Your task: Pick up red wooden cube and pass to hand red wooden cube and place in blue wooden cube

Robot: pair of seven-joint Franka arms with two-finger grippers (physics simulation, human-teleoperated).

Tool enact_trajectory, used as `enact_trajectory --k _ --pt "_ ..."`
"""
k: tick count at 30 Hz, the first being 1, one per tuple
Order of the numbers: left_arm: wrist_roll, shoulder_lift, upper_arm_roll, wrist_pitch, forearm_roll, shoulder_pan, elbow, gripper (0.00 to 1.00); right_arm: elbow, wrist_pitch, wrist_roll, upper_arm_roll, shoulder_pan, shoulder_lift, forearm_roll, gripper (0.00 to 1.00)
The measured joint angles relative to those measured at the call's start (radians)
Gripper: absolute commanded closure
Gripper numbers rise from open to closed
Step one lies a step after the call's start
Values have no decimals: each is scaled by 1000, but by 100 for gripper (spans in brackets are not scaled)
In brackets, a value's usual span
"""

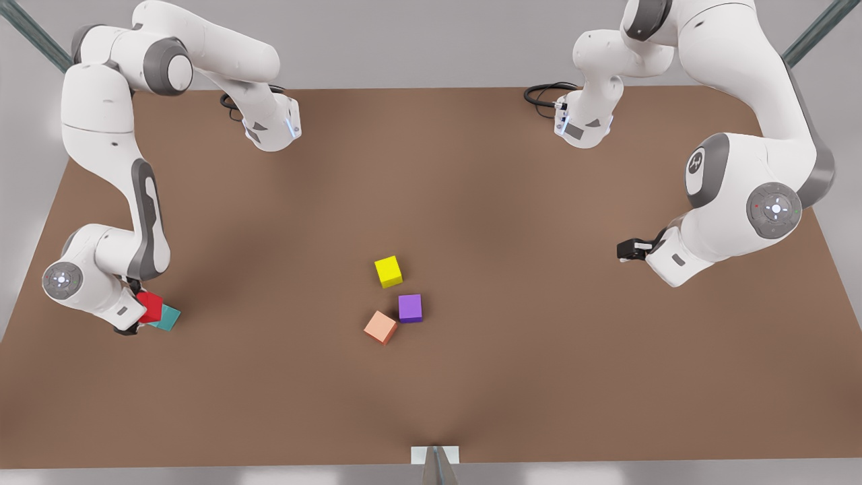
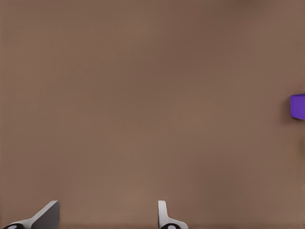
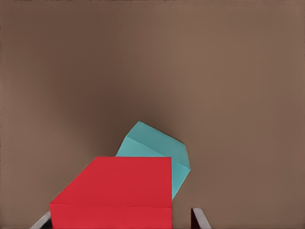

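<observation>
The red wooden cube sits between my right gripper's fingers at the front view's left. It overlaps the teal blue wooden cube beneath and beside it. In the right wrist view a gap shows between the red cube and one finger, so this gripper reads as open. My left gripper waits above the table at the front view's right, open, nothing between its fingers.
A yellow cube, a purple cube and a salmon-orange cube lie together mid-table. The brown table ends close to the right gripper at the front view's left edge.
</observation>
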State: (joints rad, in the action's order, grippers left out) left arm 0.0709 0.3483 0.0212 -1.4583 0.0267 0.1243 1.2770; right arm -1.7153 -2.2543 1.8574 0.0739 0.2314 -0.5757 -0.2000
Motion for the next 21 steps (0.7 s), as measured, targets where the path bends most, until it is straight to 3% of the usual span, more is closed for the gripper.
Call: enact_trajectory --k 7,11,14,21 --pt "3 0 0 2 0 0 0 0 41 123 -5 -43 -13 95 32 0" --pt "4 1 0 2 0 0 0 0 223 304 -69 -86 -135 120 59 0" --pt "4 1 0 2 0 0 0 0 278 422 -228 -91 -287 103 83 0" --pt "5 1 0 2 0 0 0 0 431 641 -697 -85 -313 83 122 0"
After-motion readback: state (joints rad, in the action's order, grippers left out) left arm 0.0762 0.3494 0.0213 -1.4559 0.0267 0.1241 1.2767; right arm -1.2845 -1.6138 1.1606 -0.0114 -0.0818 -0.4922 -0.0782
